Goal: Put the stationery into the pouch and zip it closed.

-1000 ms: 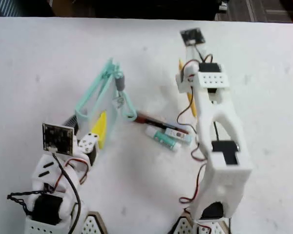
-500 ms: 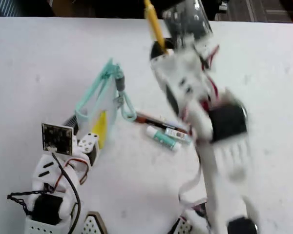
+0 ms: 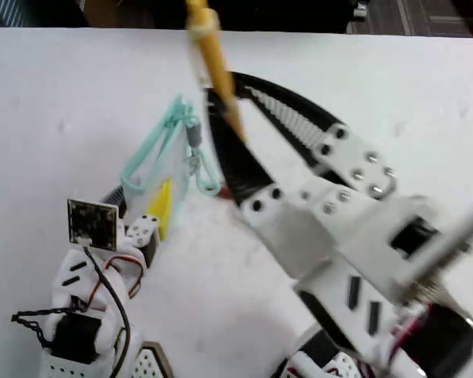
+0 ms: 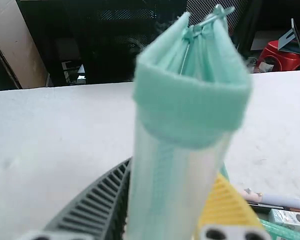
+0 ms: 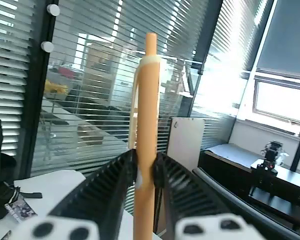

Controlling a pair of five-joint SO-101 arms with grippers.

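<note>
My right gripper (image 3: 224,101) is raised high above the table and shut on an orange pen (image 3: 211,55), which stands upright between its black jaws (image 5: 147,125). Just below and to the left of it, the mint-green pouch (image 3: 159,154) stands on edge with its zip end up. My left gripper (image 3: 139,202) is shut on the pouch's lower end. In the left wrist view the pouch (image 4: 190,115) rises between a grey finger (image 4: 92,212) and a yellow finger (image 4: 225,205). The raised right arm hides most of the loose stationery (image 4: 282,210) on the table beside the pouch.
The white table (image 3: 63,94) stretches open to the left and the back. The right arm's white body (image 3: 363,260) hangs over the table's middle and right. A dark floor edge runs along the back of the table.
The right arm has lifted the orange pen off the table and swung it up and left, to above the pouch. The left arm and the pouch have not moved.
</note>
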